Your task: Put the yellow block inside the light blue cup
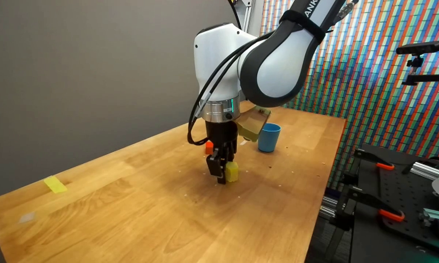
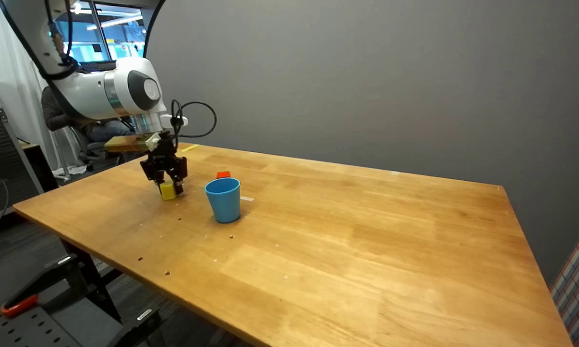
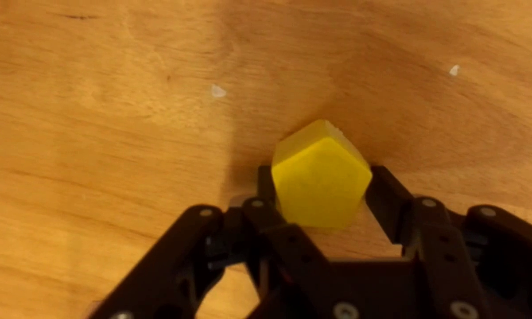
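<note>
Wooden table by a grey wall. The yellow block is between the jaws of the gripper; pinched or not, I cannot tell. Its five-sided face points up, long axis unclear.

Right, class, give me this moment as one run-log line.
gripper: jaws straddle yellow block, grip unclear | light blue cup: upright on table | placement: not yet done

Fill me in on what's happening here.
A robot arm is at work over a wooden table. Its gripper is low around a yellow block, with its fingers on either side; I can't tell whether they are squeezing it. The blue cup stands upright nearby, and the block is not in it yet. A red block is there too.
</note>
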